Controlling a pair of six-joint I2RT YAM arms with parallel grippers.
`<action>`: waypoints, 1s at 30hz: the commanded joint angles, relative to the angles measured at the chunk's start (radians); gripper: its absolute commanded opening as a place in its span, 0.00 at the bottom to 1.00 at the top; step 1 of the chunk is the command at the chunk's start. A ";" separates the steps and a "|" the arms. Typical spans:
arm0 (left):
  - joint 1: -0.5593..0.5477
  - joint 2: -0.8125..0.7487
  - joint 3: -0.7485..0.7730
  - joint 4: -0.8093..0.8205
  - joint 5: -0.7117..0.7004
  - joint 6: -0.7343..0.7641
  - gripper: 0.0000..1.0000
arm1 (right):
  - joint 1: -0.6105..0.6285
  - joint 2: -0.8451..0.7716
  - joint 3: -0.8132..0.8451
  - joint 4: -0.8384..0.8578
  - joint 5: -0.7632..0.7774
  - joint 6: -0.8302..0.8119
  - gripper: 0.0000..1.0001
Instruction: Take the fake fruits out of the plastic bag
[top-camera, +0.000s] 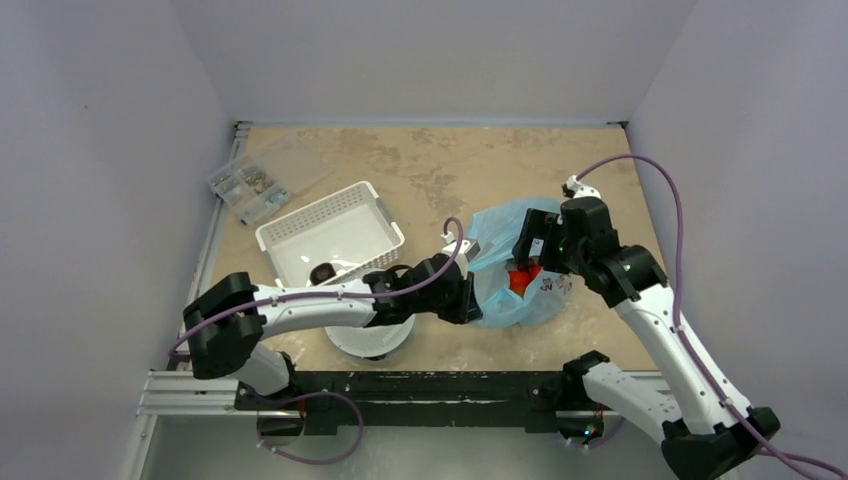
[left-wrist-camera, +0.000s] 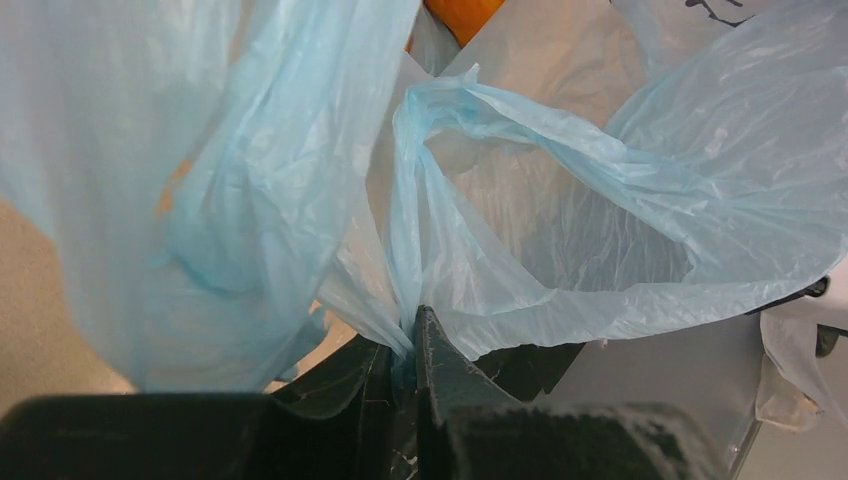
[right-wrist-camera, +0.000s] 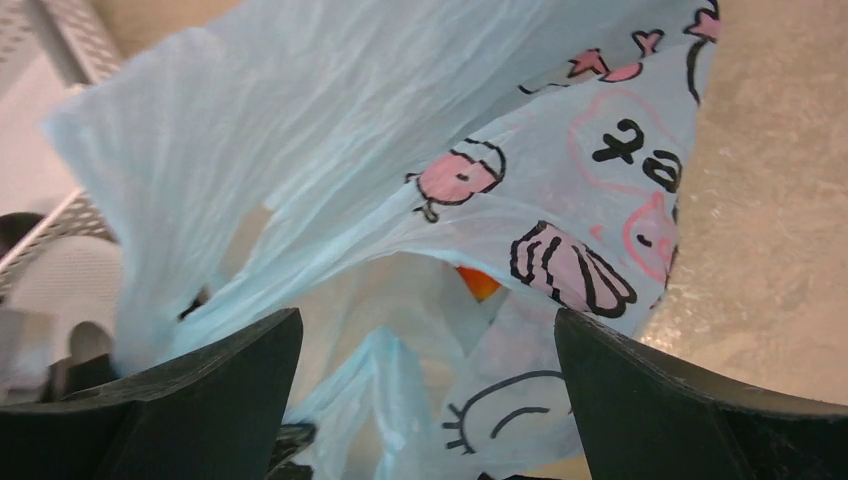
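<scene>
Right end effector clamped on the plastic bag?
No, the right end effector has its fingers wide apart, with the plastic bag hanging unpinched beyond them.

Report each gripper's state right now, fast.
Left gripper: shut, pinching a fold of the plastic bag.
Right gripper: open wide, holding nothing, facing the bag.

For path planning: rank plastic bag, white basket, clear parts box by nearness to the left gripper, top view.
1. plastic bag, pinched in the left gripper.
2. white basket, to its left.
3. clear parts box, far-left corner.
</scene>
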 joint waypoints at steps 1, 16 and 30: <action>-0.004 -0.047 0.012 -0.006 -0.052 -0.003 0.09 | 0.002 0.022 -0.048 -0.042 0.158 0.013 0.99; -0.005 -0.111 0.031 -0.067 -0.050 0.040 0.40 | 0.015 -0.046 -0.332 -0.113 0.114 0.330 0.97; -0.004 -0.207 0.275 -0.309 -0.029 0.227 0.86 | 0.017 -0.108 -0.350 0.057 0.055 0.225 0.69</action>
